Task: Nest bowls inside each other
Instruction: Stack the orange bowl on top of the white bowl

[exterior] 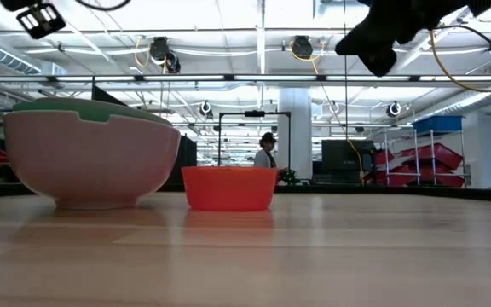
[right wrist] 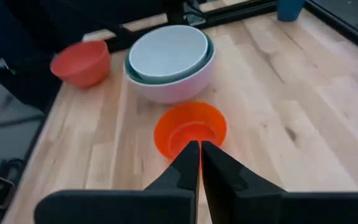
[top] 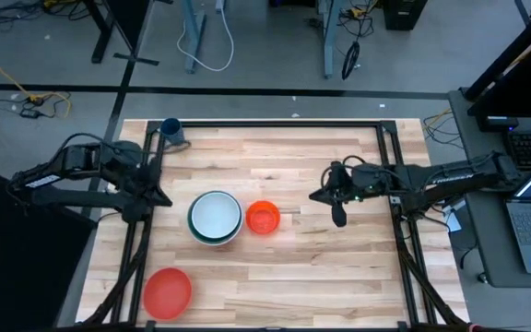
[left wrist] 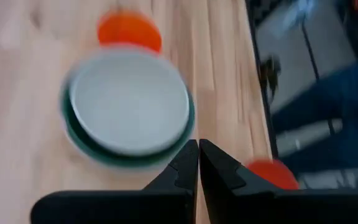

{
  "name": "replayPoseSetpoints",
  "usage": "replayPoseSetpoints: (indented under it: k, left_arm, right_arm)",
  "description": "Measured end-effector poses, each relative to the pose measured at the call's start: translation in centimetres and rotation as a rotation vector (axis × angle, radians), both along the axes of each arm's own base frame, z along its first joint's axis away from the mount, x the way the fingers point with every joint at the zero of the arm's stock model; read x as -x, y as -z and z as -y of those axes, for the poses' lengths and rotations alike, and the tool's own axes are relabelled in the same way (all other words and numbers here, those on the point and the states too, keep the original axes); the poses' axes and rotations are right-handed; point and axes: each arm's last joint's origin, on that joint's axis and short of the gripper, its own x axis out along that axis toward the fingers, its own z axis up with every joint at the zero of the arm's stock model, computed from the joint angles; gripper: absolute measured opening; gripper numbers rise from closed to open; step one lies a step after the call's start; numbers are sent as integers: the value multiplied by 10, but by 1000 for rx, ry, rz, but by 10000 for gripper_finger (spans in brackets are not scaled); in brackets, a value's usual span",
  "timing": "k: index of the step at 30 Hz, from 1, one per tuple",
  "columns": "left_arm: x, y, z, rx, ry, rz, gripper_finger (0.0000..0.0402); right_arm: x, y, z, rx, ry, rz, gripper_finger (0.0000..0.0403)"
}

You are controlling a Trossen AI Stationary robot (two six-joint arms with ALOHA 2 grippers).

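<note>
Bowls come first, biggest down: the large pale pink round plastic bowl (top: 215, 219) sits near the table's middle with the green plastic bowl (right wrist: 137, 72) already inside it and the smaller white plastic bowl (right wrist: 168, 51) inside that, a stack of three. The red plastic bowl (top: 167, 291) stands well apart, near the front left corner of the wooden slatted table (top: 339, 286). The small orange-red plastic bowl (top: 263, 218) sits just beside the stack on its right.

By size, the red bowl probably goes in next, then the small orange-red one. For a good pick, the fingers should straddle the rim on one side, lift clear of the stack's edge, and lower centred so nothing tips.

The left gripper (left wrist: 198, 163) hangs over the table's left edge, fingers pressed together, empty. The right gripper (right wrist: 200, 163) hovers to the right of the small orange-red bowl, also clenched on nothing.

A small dark blue cup (top: 171, 128) stands at the far left corner, out of the way.
</note>
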Motion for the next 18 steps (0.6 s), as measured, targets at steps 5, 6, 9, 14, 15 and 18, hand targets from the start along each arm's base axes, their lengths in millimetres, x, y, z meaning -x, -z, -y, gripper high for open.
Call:
replayPoseSetpoints:
  k: [5,6,9,14,15,18]
  left_arm:
    - [-2,11,8,81,125,-201,0]
    - [-4,12,10,94,155,-221,0]
    - [-11,12,17,127,253,-250,0]
    - [-28,10,32,110,380,-307,0]
    - [-31,11,35,103,400,-325,0]
    - [-39,16,44,55,435,-381,0]
  right_arm:
    - [6,9,1,-21,12,0,0]
    - [6,9,1,-9,6,2,0]
    - [7,8,1,20,-6,1,0]
    - [8,11,5,41,9,-25,0]
    - [8,11,6,44,11,-32,0]
    - [9,12,10,52,22,-43,0]
